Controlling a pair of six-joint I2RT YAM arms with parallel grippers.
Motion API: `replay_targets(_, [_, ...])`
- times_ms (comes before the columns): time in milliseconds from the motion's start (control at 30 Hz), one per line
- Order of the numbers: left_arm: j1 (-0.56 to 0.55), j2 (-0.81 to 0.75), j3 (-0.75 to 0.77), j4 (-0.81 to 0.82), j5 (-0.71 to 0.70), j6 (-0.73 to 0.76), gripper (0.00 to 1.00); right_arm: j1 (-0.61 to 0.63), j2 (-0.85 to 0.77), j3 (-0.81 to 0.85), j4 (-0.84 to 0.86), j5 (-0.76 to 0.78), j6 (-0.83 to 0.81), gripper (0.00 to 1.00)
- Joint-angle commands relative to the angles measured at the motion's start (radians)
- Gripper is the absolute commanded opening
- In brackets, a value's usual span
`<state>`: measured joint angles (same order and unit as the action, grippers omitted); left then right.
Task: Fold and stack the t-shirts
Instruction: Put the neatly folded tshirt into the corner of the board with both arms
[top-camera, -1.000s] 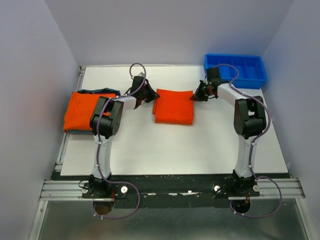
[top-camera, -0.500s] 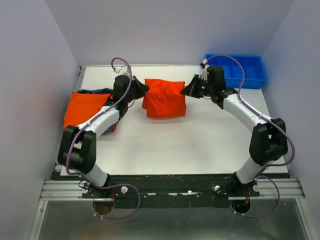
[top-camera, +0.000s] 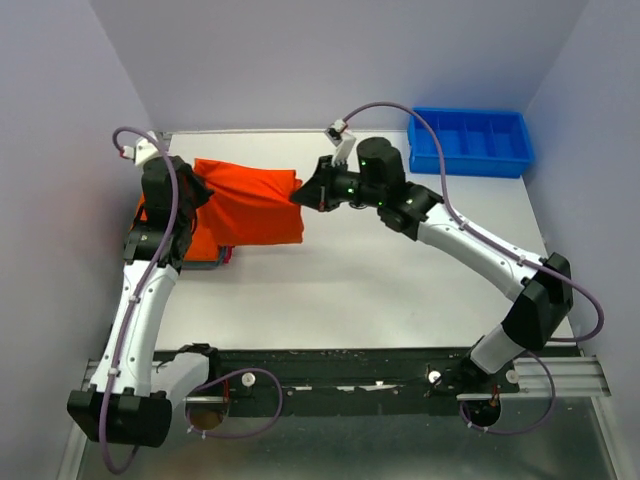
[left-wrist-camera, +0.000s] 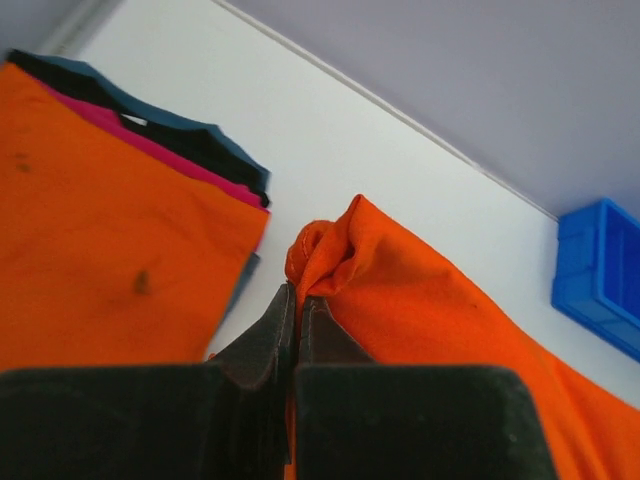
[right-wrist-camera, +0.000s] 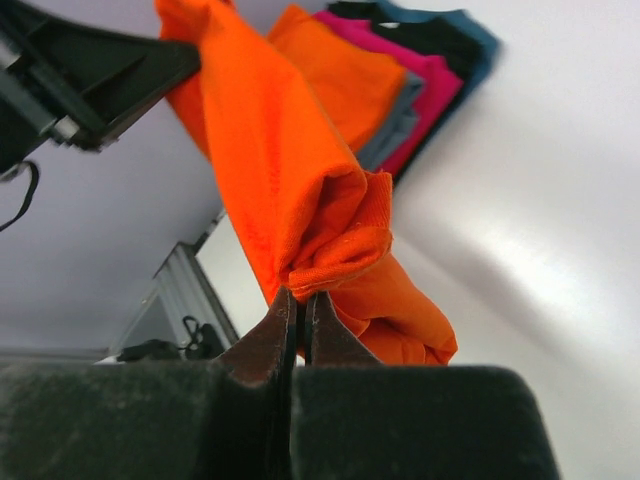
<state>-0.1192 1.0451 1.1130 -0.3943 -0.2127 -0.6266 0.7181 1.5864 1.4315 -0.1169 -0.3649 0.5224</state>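
A folded orange t-shirt hangs in the air between my two grippers, over the left side of the table. My left gripper is shut on its left corner, and my right gripper is shut on its right corner. Under and left of it lies the stack of folded t-shirts, orange on top, with pink-red and dark teal edges showing beneath. The carried shirt partly covers the stack in the top view.
A blue plastic bin with dividers stands at the back right corner. The white table ends at a metal rail on the left and at walls behind and to both sides.
Both arms have carried the orange t-shirt from the table's middle leftward and lifted it; it now hangs over the right part of the stack.
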Motion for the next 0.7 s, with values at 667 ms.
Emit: replay_targets(667, [0.417, 0.050, 0.125, -0.178, -0.407, 0.251, 0.00, 0.323, 0.540, 0.606, -0.047, 0.153, 0.022, 0.01])
